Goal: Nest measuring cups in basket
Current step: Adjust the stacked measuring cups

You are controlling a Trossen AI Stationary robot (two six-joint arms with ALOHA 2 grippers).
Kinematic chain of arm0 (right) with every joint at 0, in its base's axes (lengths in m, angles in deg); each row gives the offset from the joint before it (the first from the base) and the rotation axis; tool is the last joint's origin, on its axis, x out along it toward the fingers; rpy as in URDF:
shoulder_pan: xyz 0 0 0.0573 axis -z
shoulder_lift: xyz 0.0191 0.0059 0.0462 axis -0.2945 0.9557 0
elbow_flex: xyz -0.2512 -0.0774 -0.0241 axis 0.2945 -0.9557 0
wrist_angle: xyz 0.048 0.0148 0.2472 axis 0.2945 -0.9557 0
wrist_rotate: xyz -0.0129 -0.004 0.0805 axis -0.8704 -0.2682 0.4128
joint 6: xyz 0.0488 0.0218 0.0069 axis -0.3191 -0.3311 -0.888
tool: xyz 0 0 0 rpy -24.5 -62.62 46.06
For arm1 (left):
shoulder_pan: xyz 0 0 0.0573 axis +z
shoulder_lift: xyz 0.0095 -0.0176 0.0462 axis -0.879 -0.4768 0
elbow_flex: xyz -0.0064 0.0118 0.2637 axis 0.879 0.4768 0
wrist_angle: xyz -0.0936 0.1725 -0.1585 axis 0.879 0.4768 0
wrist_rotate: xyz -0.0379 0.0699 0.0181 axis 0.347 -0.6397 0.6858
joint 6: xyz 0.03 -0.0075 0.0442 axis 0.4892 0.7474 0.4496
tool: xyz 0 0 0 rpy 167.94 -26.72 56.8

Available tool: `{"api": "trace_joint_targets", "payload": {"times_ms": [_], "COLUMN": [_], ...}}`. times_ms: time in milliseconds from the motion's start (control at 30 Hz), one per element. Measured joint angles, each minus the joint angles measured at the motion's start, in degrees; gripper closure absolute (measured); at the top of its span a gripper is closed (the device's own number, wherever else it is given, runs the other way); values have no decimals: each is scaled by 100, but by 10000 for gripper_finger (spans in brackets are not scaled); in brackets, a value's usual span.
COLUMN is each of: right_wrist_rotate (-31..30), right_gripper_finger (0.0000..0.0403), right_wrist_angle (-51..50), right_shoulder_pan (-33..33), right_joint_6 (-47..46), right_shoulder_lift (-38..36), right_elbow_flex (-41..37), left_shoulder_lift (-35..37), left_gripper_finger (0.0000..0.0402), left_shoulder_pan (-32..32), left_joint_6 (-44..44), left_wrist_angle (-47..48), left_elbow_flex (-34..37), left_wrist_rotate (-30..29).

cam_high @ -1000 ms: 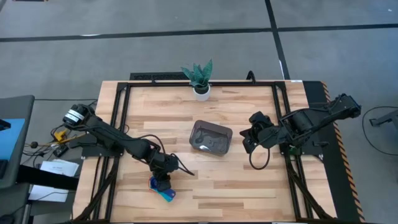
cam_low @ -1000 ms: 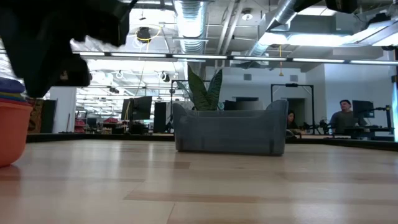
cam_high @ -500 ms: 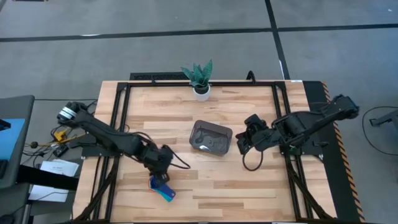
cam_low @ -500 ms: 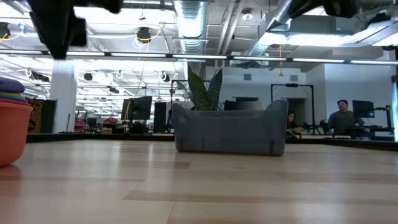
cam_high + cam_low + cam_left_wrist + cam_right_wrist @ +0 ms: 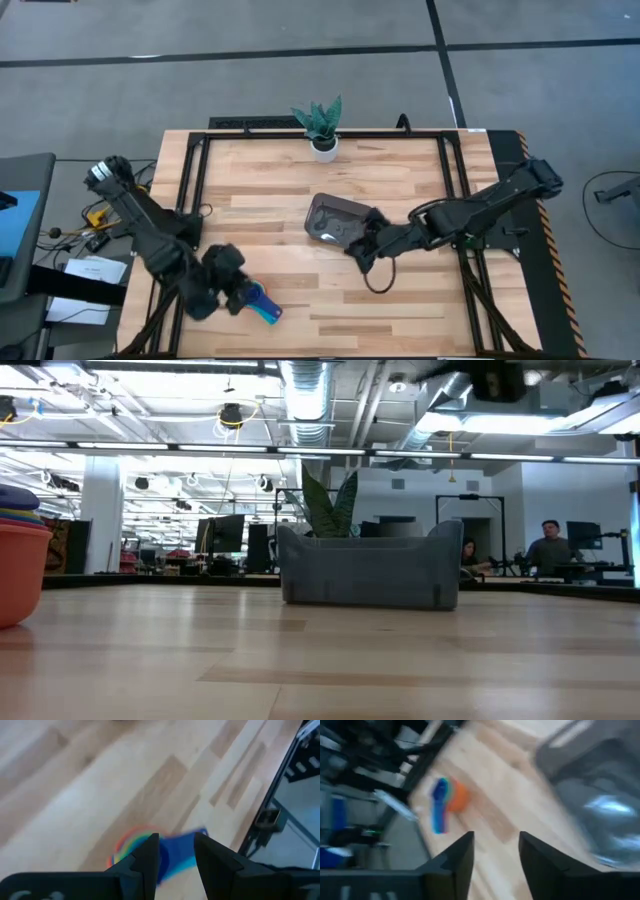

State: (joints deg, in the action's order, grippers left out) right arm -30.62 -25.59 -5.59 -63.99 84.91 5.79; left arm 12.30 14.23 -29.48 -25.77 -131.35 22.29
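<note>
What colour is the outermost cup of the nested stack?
Orange, clearest in the low view.

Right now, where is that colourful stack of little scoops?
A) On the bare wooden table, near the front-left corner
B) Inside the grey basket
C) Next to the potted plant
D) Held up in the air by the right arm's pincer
A: in the high view the measuring cups sit nested on the table, well apart from the basket and beside the left pincer.

My wooden table (image 5: 400, 300) carries the grey basket (image 5: 330, 215) mid-table, nested measuring cups (image 5: 262, 303) (near-left), and a potted plant (image 5: 322, 128) far back.
</note>
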Motion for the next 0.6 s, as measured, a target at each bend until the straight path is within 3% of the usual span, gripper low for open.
{"api": "trace_joint_targets", "payload": {"times_ms": [233,400,600], "right_wrist_rotate": [787,1179,1176], "right_gripper_finger": [164,160,172], "right_wrist_angle": [1501,2570,2825], "right_shoulder_pan": [0,-100,-240], "right_joint_6": [-38,-52,-57], "right_shoulder_lift": [891,1586,2165], "right_elbow_flex": [3,64,270], "left_shoulder_lift": [-408,-771,-1246], "left_gripper_finger": [292,292,292], "left_shoulder_pan": [-1002,-1655,-1998], "left_joint_6": [-1294,-2072,-2312], "left_wrist_angle": [51,36,19], "left_elbow_flex": [9,9,9], "left_wrist_rotate": [79,92,275]}}
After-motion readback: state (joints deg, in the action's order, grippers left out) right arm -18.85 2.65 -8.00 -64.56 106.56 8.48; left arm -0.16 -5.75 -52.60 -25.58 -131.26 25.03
